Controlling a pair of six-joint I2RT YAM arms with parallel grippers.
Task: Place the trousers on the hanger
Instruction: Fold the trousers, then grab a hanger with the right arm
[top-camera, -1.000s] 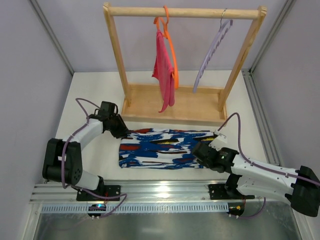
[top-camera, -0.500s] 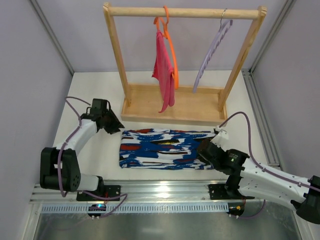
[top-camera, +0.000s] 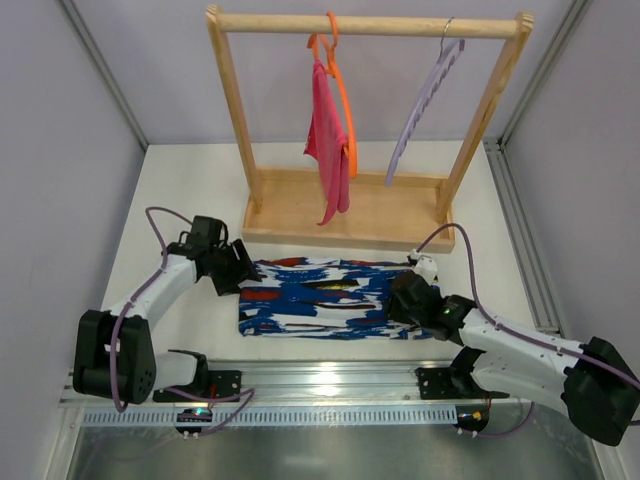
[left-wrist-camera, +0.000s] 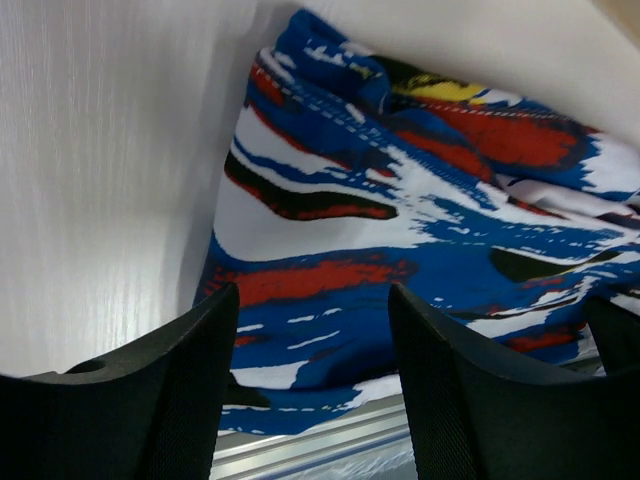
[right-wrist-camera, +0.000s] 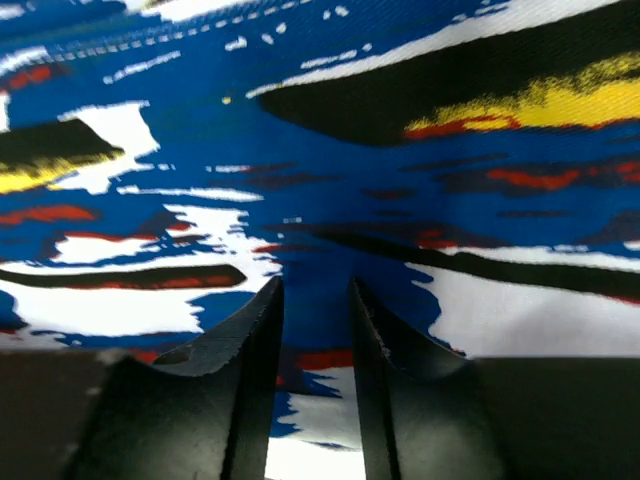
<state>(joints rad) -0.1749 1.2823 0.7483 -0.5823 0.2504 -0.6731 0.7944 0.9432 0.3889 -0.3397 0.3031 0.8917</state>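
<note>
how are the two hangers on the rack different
The orange hanger carries a pink cloth; the lilac hanger is bare. The orange hanger hangs near the middle of the wooden rail, the lilac hanger near its right end. The lilac hanger has a silver hook, the orange hanger an orange one. Both hang from the same rail.

We take this for a robotics lab test cell: plain pale panels (top-camera: 60, 120) wall in a white table (top-camera: 180, 180), well outside the left gripper (top-camera: 235, 268) and the right gripper (top-camera: 400, 295). Behind both pincers an aluminium rail (top-camera: 330, 378) runs along the table edge. Ahead of them stands a small wooden rack (top-camera: 365, 24).
</note>
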